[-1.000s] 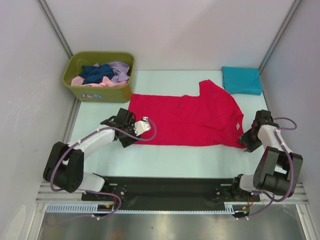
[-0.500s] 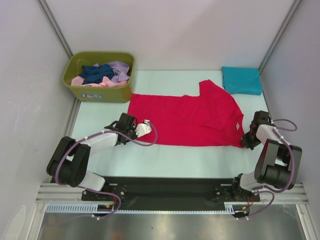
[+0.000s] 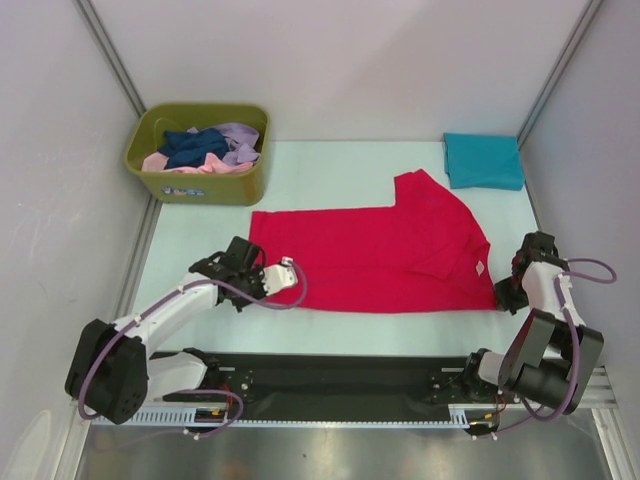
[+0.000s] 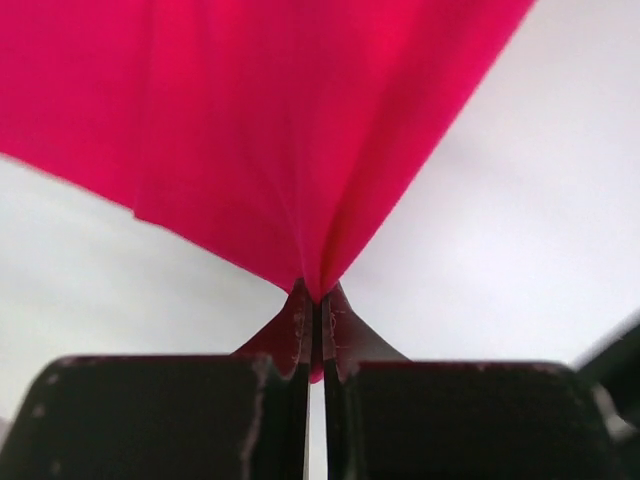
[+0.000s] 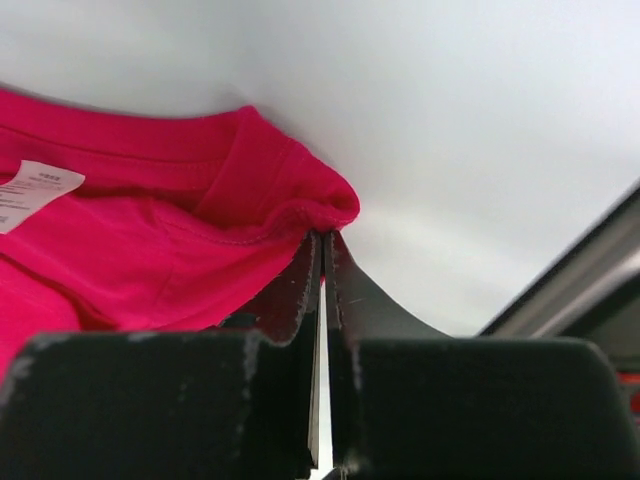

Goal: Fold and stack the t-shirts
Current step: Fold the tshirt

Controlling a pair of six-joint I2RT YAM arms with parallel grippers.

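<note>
Spreading flat between them, red t-shirt (image 3: pixel 375 250), left gripper (image 3: pixel 266 288) pinching its hem corner, right gripper (image 3: pixel 508 296) its collar edge.

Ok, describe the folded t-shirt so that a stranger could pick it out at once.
Start at the pale table and go to its far right corner, opposite the olive bin. The teal t-shirt lies there alone. It is the only one folded into a neat rectangle: the red t-shirt is spread out flat and the other shirts are heaped in the bin.
</note>
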